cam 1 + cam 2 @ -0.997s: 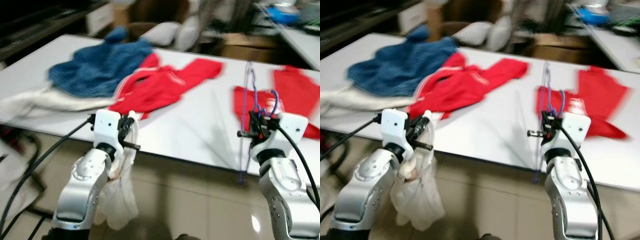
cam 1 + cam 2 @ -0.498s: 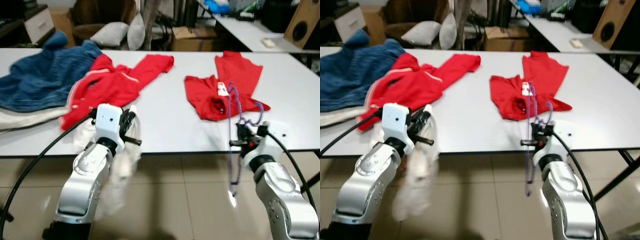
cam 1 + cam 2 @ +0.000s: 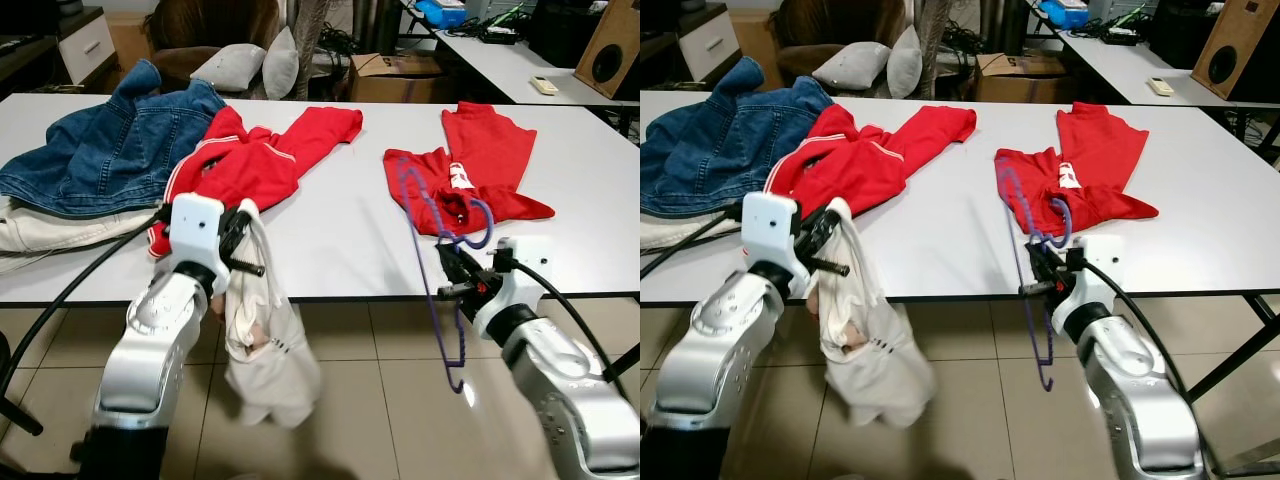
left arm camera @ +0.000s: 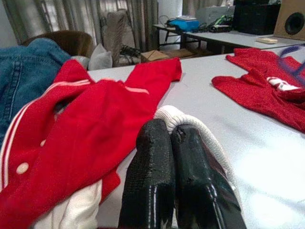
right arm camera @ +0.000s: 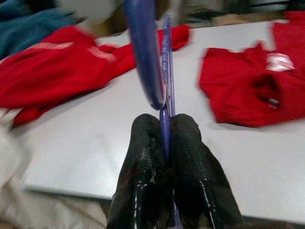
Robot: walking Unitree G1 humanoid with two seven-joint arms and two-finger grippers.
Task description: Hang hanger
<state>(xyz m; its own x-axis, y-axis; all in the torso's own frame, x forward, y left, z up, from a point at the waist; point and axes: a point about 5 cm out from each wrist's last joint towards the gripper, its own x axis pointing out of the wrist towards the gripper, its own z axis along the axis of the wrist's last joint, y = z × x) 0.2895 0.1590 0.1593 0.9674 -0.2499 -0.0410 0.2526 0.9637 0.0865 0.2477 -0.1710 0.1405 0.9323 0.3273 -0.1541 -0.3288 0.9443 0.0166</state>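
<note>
Right wrist view: right gripper (image 5: 164,143) fingers clamped on purple hanger (image 3: 432,262), held upright just off front edge of white surface (image 3: 340,250), lower part hanging below edge level. Left gripper (image 4: 172,143) fingers pressed together on ribbed edge of cream garment (image 3: 262,345), which hangs toward tiled floor (image 3: 380,400). Further back on surface: red jacket (image 3: 255,160) centre-left, red top (image 3: 470,175) to right, denim jacket (image 3: 110,145) far left, over pale cloth (image 3: 50,228).
</note>
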